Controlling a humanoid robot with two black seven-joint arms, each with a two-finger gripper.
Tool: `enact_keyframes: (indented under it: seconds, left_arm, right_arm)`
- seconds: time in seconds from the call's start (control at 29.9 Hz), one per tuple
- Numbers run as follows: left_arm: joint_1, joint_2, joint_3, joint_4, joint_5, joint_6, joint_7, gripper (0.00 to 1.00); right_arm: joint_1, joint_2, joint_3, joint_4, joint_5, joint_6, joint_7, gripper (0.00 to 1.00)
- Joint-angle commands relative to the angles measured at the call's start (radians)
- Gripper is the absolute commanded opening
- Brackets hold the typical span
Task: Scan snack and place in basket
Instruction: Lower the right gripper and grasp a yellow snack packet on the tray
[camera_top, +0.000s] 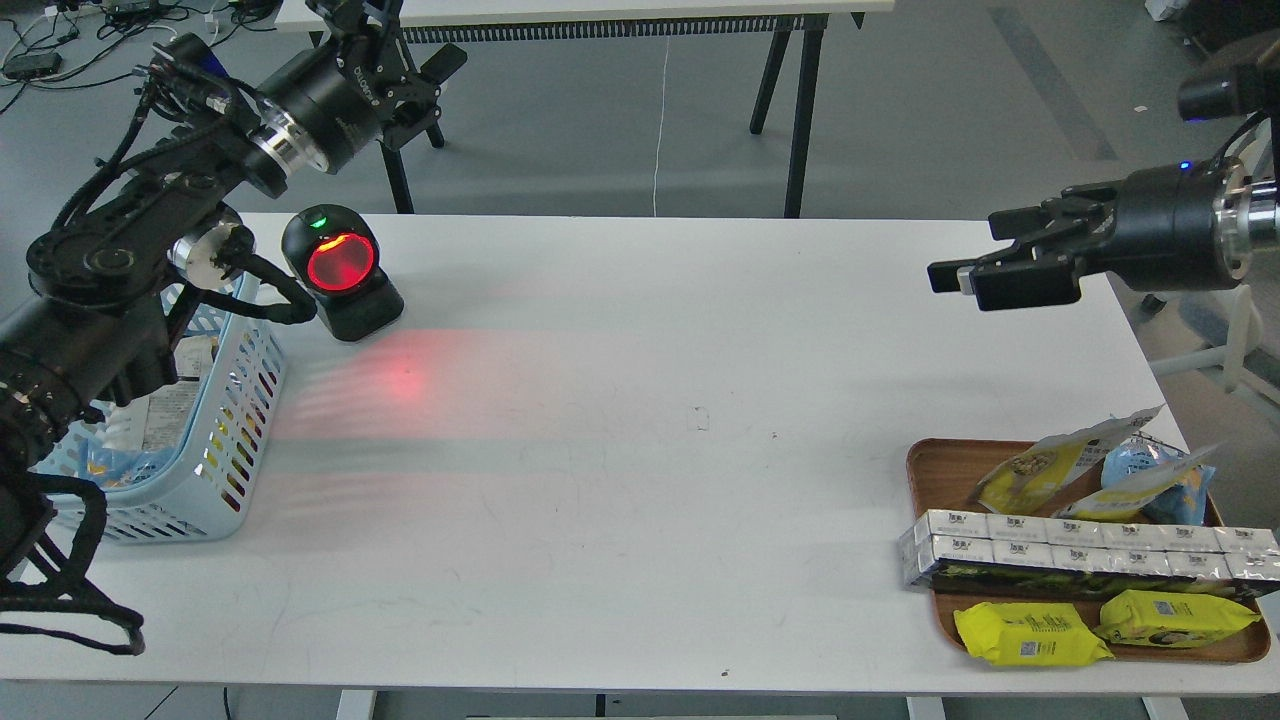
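The snack (1048, 466), a yellow and silver-white pouch with a nut picture, lies tilted at the back of the brown wooden tray (930, 470) at the right. The light blue slotted basket (232, 405) stands at the table's left edge, partly hidden by my left arm. My left gripper (400, 35) is open and empty, high above the scanner, its upper finger cut by the top edge. My right gripper (965, 262) is open and empty, pointing left above the table's right side, well above and behind the tray.
A black scanner (340, 270) with a glowing red window stands next to the basket and throws red light on the table. The tray also holds a blue-and-yellow bag (1150, 475), a row of silver boxes (1080, 550) and two flat yellow packets (1030, 635). The basket holds some packets.
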Motion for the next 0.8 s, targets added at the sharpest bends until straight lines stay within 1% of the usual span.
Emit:
enact_keyframes:
  seconds: [0.0, 0.13, 0.27, 0.44, 0.77]
  left_arm:
    - [0.005, -0.003, 0.000, 0.003, 0.003, 0.000, 0.000, 1.00]
    - [0.009, -0.004, 0.000, 0.006, 0.005, 0.000, 0.000, 1.00]
    - [0.010, -0.004, 0.000, 0.006, 0.005, 0.000, 0.000, 1.00]
    - [0.010, -0.003, 0.000, 0.008, 0.005, 0.000, 0.000, 1.00]
    - [0.010, -0.004, 0.000, 0.011, 0.005, 0.000, 0.000, 1.00]
  right_arm:
    - [-0.012, -0.036, -0.001, 0.122, -0.265, 0.000, 0.000, 0.99]
    - [-0.020, -0.050, -0.038, 0.170, -0.423, 0.000, 0.000, 0.99]
    - [-0.020, -0.061, -0.067, 0.207, -0.423, 0.000, 0.000, 0.99]
    - [-0.020, -0.078, -0.147, 0.207, -0.423, 0.000, 0.000, 0.99]
    - [-0.026, -0.088, -0.224, 0.202, -0.423, 0.000, 0.000, 0.99]
